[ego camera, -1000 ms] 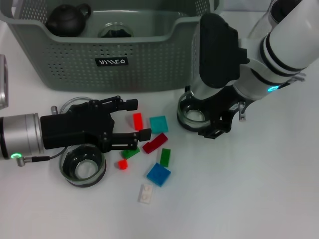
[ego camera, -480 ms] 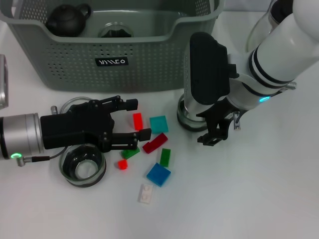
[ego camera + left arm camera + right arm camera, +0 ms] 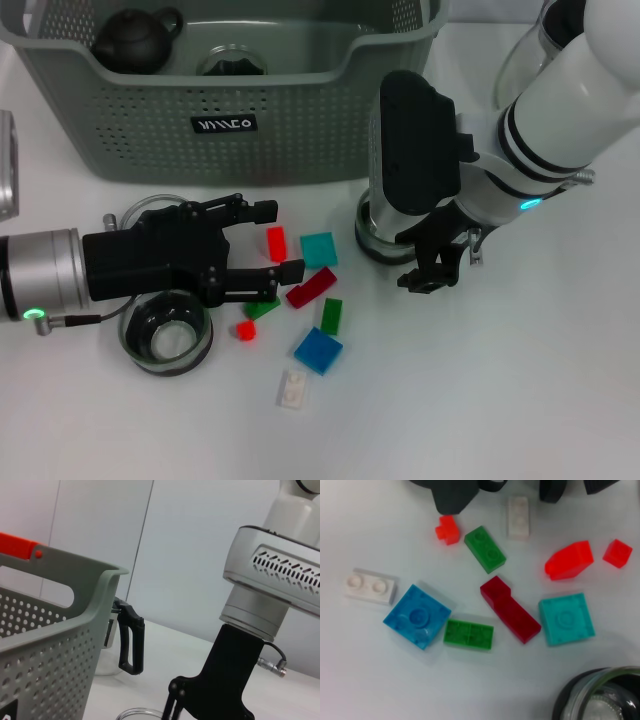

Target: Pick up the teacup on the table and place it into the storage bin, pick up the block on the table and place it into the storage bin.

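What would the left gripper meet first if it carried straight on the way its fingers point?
Probably the right gripper; the blocks on the table lie below its path.

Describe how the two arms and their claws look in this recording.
The left arm has a silver cylindrical wrist with a green light and thin cable, ending in a black left claw. The right arm is white with black bands, a teal light and a black housing above its black right claw.
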Action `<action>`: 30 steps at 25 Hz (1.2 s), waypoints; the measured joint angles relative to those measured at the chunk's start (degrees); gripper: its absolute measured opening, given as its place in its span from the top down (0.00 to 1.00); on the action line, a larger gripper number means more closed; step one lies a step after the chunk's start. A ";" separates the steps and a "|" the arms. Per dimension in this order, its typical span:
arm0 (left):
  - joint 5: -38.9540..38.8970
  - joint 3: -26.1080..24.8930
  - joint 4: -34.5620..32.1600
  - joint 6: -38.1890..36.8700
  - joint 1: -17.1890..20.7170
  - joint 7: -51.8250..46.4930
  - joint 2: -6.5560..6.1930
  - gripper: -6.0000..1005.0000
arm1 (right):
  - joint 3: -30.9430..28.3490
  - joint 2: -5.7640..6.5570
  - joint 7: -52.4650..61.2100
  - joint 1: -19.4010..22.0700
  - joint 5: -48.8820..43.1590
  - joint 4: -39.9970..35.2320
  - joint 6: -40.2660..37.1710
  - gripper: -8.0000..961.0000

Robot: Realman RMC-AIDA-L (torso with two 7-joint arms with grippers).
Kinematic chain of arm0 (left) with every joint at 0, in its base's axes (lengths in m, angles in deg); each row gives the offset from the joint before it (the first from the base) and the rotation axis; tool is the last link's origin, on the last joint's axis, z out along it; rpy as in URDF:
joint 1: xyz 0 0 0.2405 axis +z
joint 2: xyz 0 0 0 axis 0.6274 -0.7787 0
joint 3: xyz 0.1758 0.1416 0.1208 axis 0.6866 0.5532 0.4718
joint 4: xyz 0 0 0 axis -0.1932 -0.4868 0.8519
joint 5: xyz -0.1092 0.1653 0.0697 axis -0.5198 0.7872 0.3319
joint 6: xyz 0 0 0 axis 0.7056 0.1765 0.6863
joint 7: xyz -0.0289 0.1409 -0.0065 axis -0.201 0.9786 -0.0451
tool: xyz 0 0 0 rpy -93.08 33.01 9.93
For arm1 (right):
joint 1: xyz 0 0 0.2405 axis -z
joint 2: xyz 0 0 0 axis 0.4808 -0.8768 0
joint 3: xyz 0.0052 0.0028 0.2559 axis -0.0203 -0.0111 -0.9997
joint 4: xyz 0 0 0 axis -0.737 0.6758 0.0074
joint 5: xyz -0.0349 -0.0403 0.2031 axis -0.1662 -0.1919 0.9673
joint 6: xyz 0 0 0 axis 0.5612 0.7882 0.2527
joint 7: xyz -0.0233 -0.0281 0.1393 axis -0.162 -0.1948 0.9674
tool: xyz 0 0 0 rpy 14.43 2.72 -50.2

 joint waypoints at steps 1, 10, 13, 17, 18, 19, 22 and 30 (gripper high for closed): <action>0.00 0.00 0.00 0.00 0.00 0.00 0.02 0.14 | 0.00 0.00 0.02 -0.07 0.00 0.21 -0.13 0.37; 0.02 0.03 0.09 0.00 0.10 0.00 0.05 0.14 | -0.35 0.16 0.12 -0.37 1.42 0.63 -1.91 0.66; 0.02 0.07 0.09 0.00 0.34 0.01 0.05 0.14 | -0.47 0.18 0.58 -0.37 1.52 0.59 -2.39 0.79; 0.02 0.04 0.09 -0.01 0.69 0.06 0.05 0.15 | -0.59 0.18 0.84 -0.37 1.53 0.39 -2.88 0.89; 0.02 0.07 0.09 -0.05 0.79 0.07 0.04 0.15 | -0.60 0.18 1.11 -0.37 1.52 0.16 -3.35 0.90; 0.02 0.07 0.09 -0.05 0.79 0.07 0.04 0.15 | -0.60 0.18 1.11 -0.37 1.52 0.16 -3.35 0.91; 0.02 0.21 0.09 -0.47 1.19 0.08 -0.11 0.15 | -1.37 0.28 1.80 -0.37 1.88 -1.26 -5.75 0.93; 0.12 0.33 -0.30 -1.09 2.56 0.23 -0.37 0.15 | -11.32 0.48 3.25 -0.37 3.62 -11.70 -20.30 0.94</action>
